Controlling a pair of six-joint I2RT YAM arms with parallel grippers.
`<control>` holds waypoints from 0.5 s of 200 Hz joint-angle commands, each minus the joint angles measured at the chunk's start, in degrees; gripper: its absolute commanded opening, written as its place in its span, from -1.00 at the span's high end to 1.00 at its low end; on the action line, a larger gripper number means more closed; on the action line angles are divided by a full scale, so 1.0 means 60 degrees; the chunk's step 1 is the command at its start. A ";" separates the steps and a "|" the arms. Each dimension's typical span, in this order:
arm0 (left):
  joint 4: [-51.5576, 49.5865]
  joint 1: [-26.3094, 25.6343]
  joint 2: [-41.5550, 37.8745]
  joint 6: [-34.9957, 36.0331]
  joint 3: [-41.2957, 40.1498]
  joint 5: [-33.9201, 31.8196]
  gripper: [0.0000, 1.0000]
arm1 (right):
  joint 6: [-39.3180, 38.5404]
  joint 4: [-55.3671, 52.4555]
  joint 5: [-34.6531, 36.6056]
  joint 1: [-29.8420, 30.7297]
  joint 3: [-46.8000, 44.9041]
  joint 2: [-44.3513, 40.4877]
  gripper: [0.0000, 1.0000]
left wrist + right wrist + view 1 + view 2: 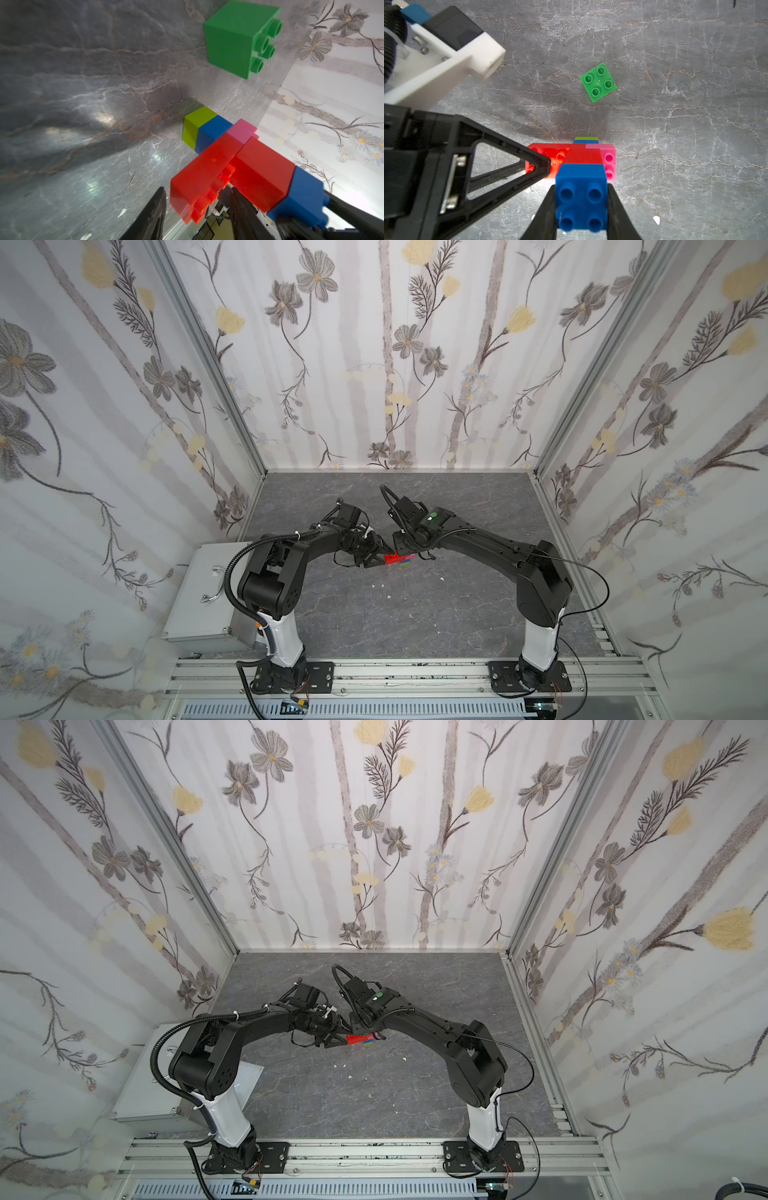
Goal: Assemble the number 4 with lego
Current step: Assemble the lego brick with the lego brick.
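My right gripper (581, 187) is shut on a blue brick (581, 199), the near end of a lego column of blue, red (583, 155), pink (609, 160), blue and lime (194, 124) bricks. A long red brick (199, 174) sticks out sideways from the column, and my left gripper (197, 188) is open around it, one finger (529, 158) lying over its studs. Both grippers meet at mid-table, where the lego (395, 559) (358, 1039) shows in both top views. A green brick (598, 82) (232, 41) lies alone on the table, studs up, beyond the column.
The grey marble table (415, 614) is boxed in by flowered walls on three sides. A metal box (199, 593) sits at the left front by the left arm's base. Small white specks (388, 596) dot the table in front of the grippers.
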 commanded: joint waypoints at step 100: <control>-0.0224 0.0020 -0.0436 0.0351 0.0172 0.0484 -0.18 | 0.0620 -0.1353 -0.0446 -0.0155 -0.1320 -0.0282 1.00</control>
